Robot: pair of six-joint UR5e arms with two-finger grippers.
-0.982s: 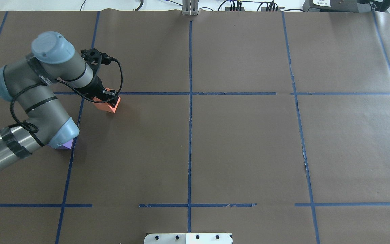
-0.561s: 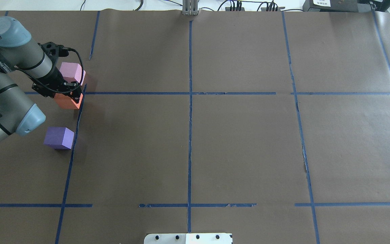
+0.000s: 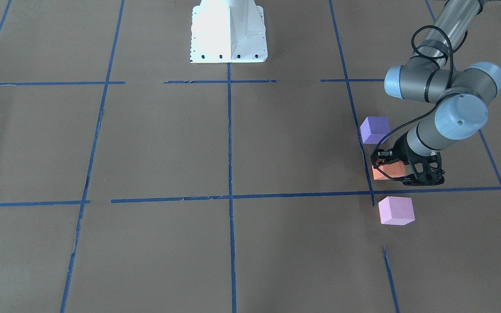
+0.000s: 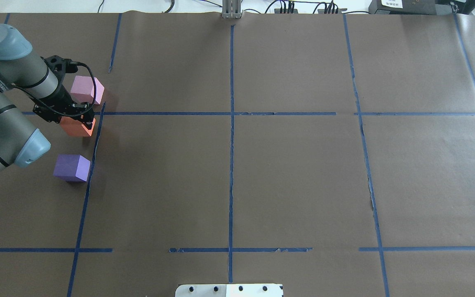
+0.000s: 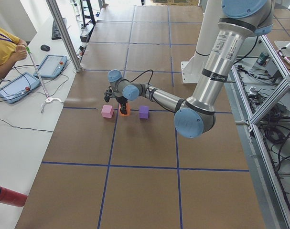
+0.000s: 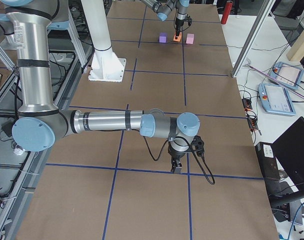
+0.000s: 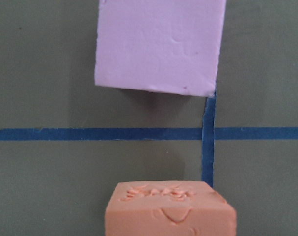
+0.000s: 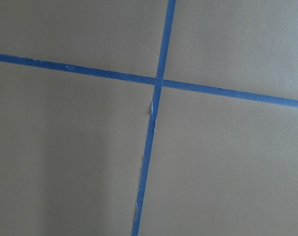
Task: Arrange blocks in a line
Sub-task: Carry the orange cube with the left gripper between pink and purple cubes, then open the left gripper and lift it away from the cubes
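The left gripper is opening around the orange block. The block is between the two fingers, and its upper part is covered by the gripper body in the overhead view. In the front-facing view the gripper is seen low over the table, with the orange block enclosed by it. Whether the block's underside touches the table cannot be told. In the left wrist view the embossed face of the orange block is seen at the bottom centre; the fingers themselves are out of that picture.

The pink block lies just beyond the gripper, on the side away from the robot, apart from the orange block. A blue tape line runs between the two. The purple block lies near the gripper on the robot's side, also apart. The orange block is thus placed between the other two.

The right gripper is seen only in the exterior right view, pointed down at the table well apart from the blocks; its opening cannot be told. Only a tape crossing is shown by its wrist camera.
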